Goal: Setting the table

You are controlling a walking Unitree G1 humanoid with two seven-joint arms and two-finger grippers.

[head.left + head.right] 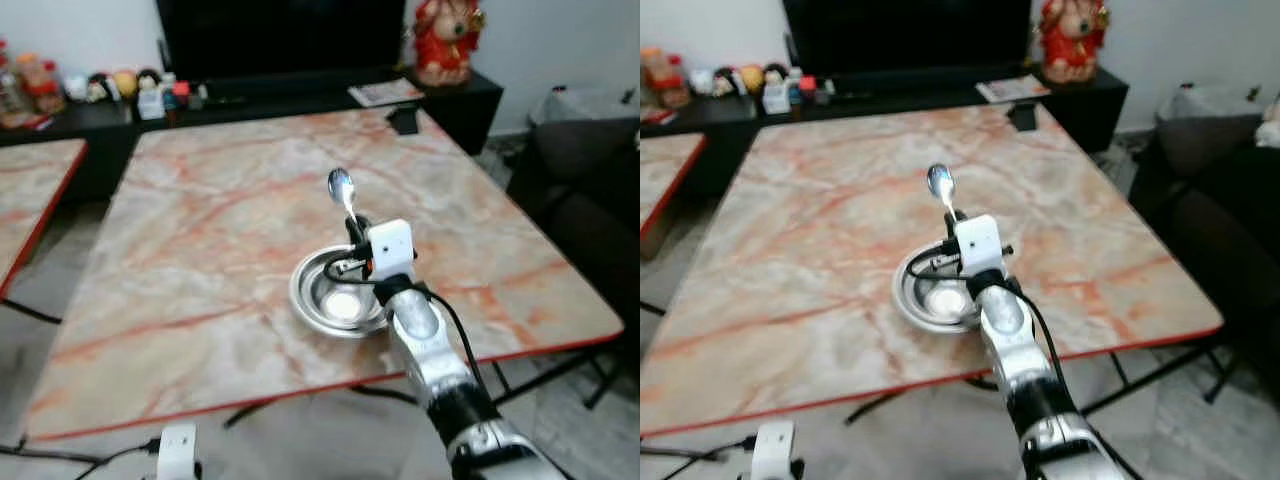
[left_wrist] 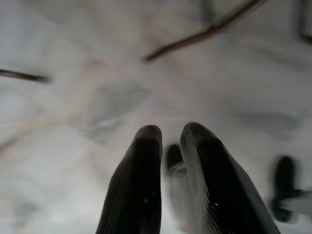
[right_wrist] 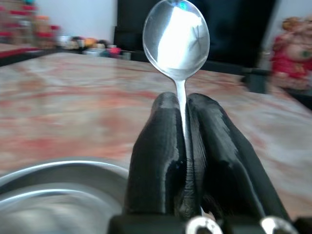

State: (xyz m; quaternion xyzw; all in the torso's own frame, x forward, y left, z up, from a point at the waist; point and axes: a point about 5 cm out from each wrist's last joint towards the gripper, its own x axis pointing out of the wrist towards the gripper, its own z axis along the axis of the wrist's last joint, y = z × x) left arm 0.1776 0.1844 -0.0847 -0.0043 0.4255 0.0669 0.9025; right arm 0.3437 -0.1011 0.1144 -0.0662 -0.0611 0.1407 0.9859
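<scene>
Right gripper (image 3: 181,146) is clenched on the spoon (image 1: 343,190) handle, bowl end up, well above and to the right of the steel bowl (image 1: 312,298) near the table (image 1: 200,230) front edge; I'd tilt and lower slowly so the spoon doesn't slip or clang. Plenty of bare tabletop beyond and beside; the red edge sits close in front of the bowl. Left gripper (image 2: 170,185) hangs idle over the floor, fingers nearly together, holding nothing.

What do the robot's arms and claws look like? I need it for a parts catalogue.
The right arm is shiny silver with a black joint, a black cable along it and a white box at the wrist. Both claws, right claw and left claw, have two long, ribbed black fingers.
</scene>
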